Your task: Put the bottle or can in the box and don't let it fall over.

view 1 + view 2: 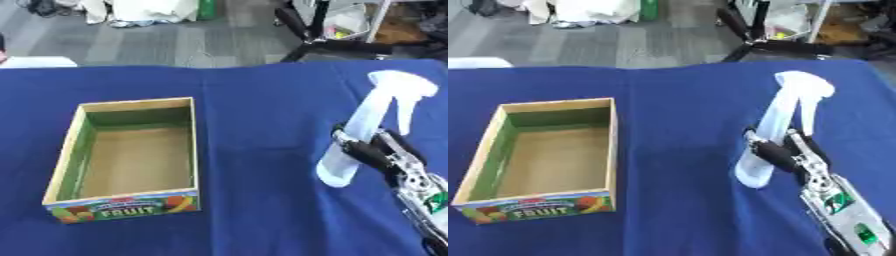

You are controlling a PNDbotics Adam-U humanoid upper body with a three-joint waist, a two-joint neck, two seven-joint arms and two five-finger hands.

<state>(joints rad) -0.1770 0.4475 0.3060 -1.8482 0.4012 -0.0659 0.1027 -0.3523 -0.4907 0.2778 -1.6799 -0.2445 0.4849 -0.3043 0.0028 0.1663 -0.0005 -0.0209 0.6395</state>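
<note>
On the right side of the table, the right hand (372,152) has its dark fingers curled around the lower body of the white spray bottle (376,120), which leans a little, its trigger head toward the far edge. It seems to be lifted just off the blue cloth (254,200), but I cannot tell this for sure. The open box (131,155) stands well apart, on the left, with the word FRUIT on its near wall and nothing inside. To do this step well, I think the hand should first bring the bottle upright, carry it across above the near rim, lower it until the base sits flat on the cardboard floor, and only then release, because such a tall bottle with a heavy head tips easily. I count one hand in view, one bottle and one box; the left hand does not show.
</note>
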